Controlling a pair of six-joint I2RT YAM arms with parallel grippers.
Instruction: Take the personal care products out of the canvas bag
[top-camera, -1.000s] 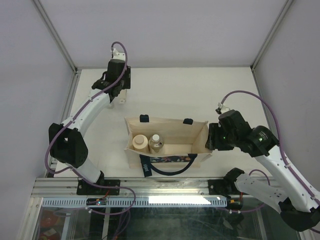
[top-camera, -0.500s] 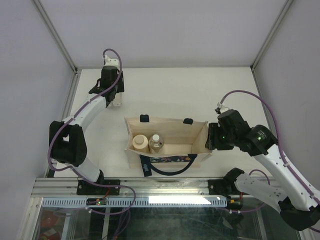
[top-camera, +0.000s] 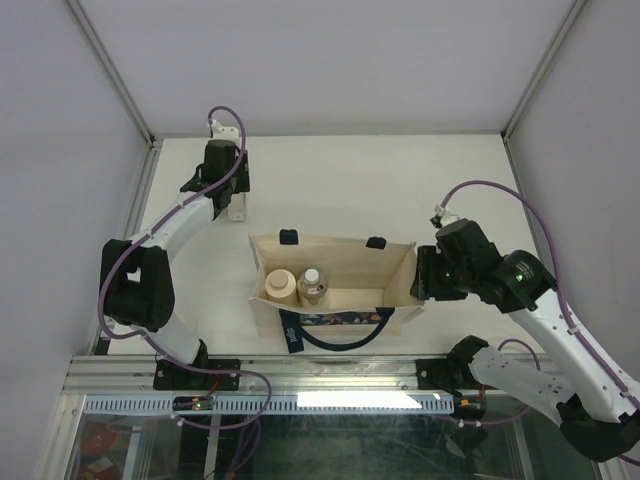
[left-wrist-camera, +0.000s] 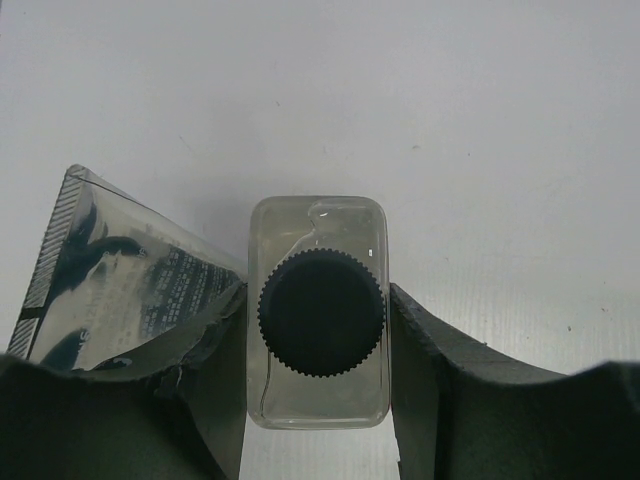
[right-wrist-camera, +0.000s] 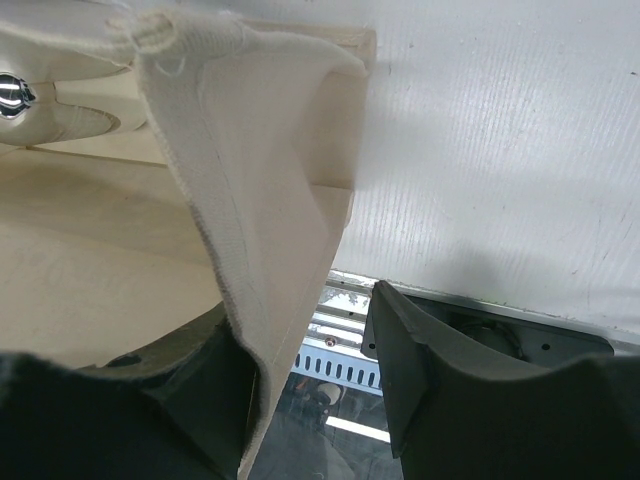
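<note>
— Left gripper (left-wrist-camera: 318, 296)?
— Clamped on the clear bottle with dark cap (left-wrist-camera: 320, 312), one pad against each side, seen top-down. Upper left of the top view, well apart from the canvas bag (top-camera: 330, 241). Resting on the table (top-camera: 400, 180) or just above it: cannot tell.
— Anything close by?
— Flat silvery tube (left-wrist-camera: 120, 272), lying just beside the bottle at the left of the wrist view, one corner tucked by the left pad. Best to release without dragging across it.
— Right gripper (right-wrist-camera: 305, 345)?
— Part open around the bag's right end wall, cloth between the jaws, propping the mouth wide.
— Left inside?
— Beige bottle (top-camera: 280, 286) and pale-capped bottle (top-camera: 311, 286), side by side at the bag's left end. Both upright, long axis vertical, caps up.
— Which way from the left jaws?
— Down and to the right in the top view, toward frame centre. About as near the left arm as the right. Probably calls for a descent from above, one pad either side of a bottle.
</note>
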